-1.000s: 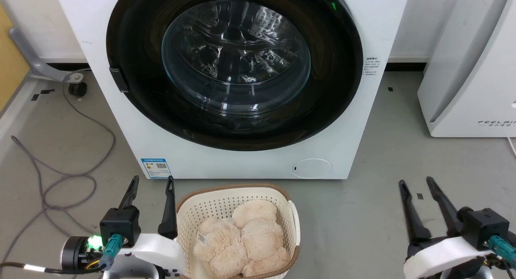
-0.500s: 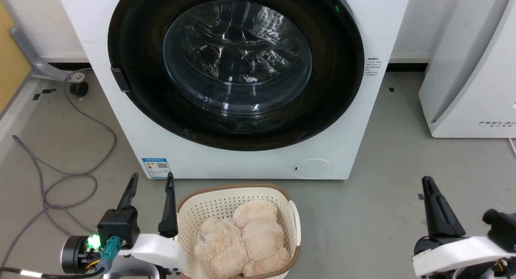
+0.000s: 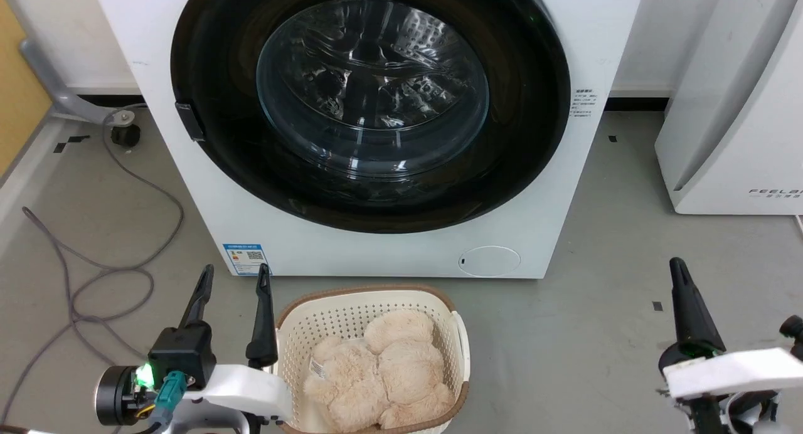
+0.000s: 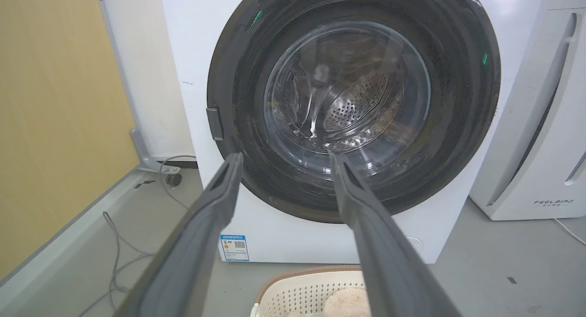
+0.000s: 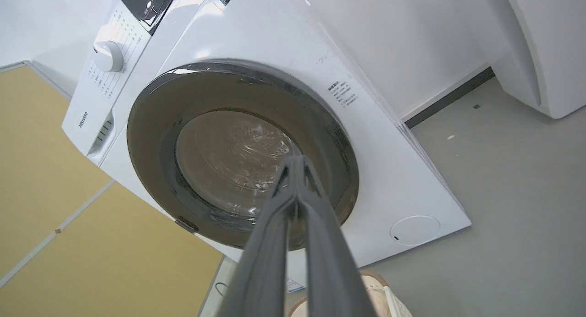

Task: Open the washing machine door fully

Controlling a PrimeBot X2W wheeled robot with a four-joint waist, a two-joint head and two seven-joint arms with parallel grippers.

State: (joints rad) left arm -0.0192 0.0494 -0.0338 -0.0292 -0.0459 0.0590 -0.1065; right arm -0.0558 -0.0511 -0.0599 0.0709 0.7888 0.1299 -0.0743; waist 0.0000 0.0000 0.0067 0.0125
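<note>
Door closed flush, my grippers clear of it.
Washing machine door (image 3: 370, 199) sits top centre on the white washing machine (image 3: 351, 253): glossy black ring, clear glass bowl. My left gripper (image 3: 234, 272) is spread and empty at lower left; my right gripper (image 5: 295, 161) is pinched together on nothing.

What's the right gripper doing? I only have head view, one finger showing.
Observer: Right wrist view: the right gripper is shut, fingers touching at the tips, holding nothing.
Operator: Pointed where?
Observer: In that view the tips lie over the rim of the glass in the washing machine door, which sits closed.
Operator: Any controls up top?
Observer: A white dial on the washing machine, above the door.
</note>
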